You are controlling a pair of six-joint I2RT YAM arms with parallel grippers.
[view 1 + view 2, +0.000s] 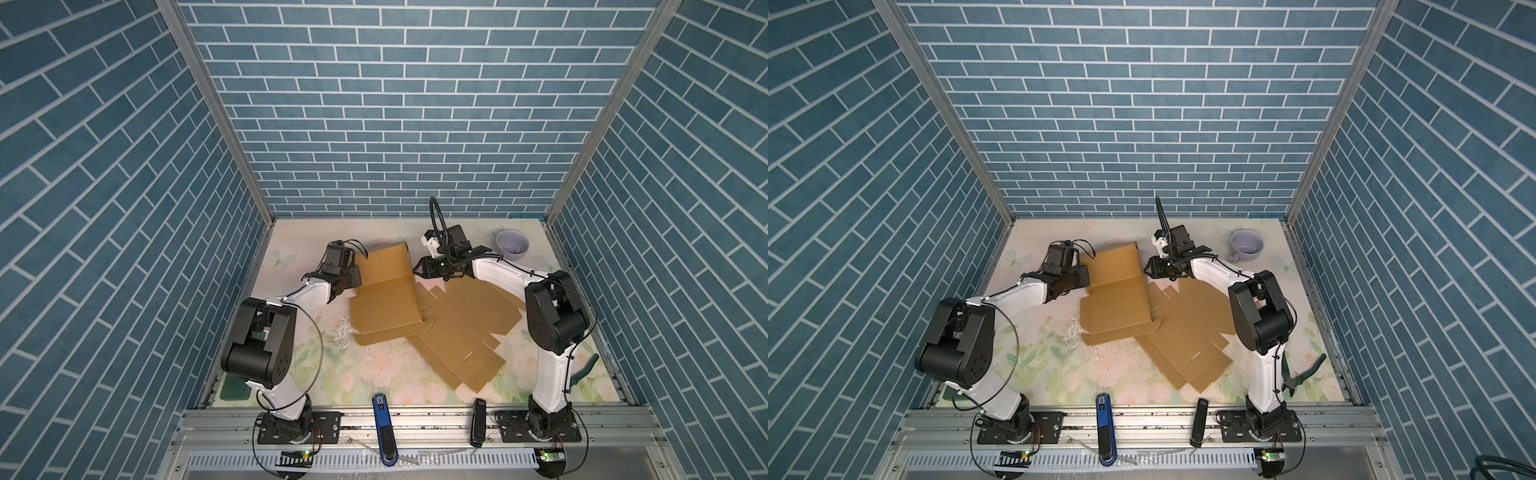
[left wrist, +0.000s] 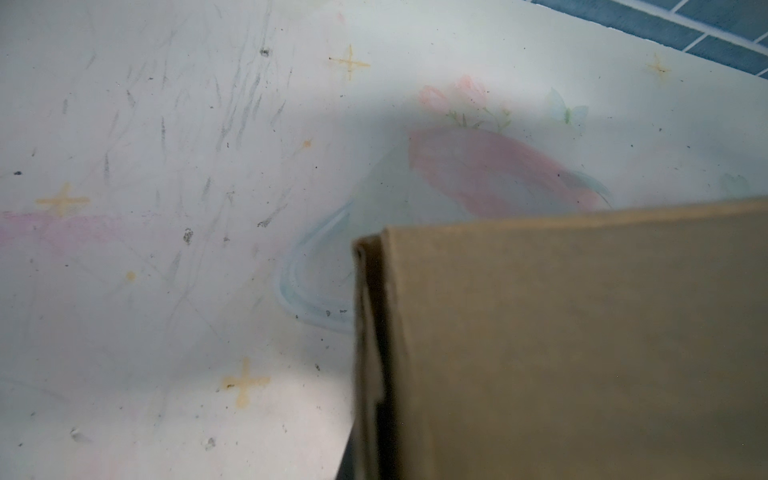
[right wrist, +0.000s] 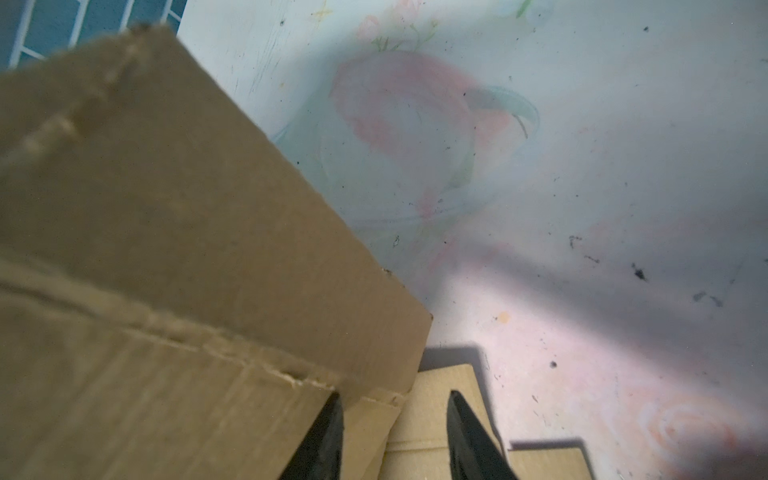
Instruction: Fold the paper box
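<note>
The paper box (image 1: 386,303) (image 1: 1115,307) is a brown cardboard blank in the middle of the table. Its back panel (image 1: 384,262) is bent upward along a crease. My left gripper (image 1: 355,277) (image 1: 1087,276) is at the left edge of that raised panel, shut on it. In the left wrist view the cardboard (image 2: 582,340) fills the near side and hides the fingers. My right gripper (image 1: 415,270) (image 1: 1147,268) (image 3: 395,415) is at the panel's right edge near the crease. Its black fingers (image 3: 328,436) stand apart, and only a loose cardboard corner lies below the gap.
A second flat cardboard blank (image 1: 461,332) (image 1: 1187,336) lies partly under the box, toward the right arm. A lavender cup (image 1: 512,244) stands at the back right. Green pliers (image 1: 584,368) lie at the right edge. A blue tool (image 1: 383,428) and a black one (image 1: 478,422) rest on the front rail.
</note>
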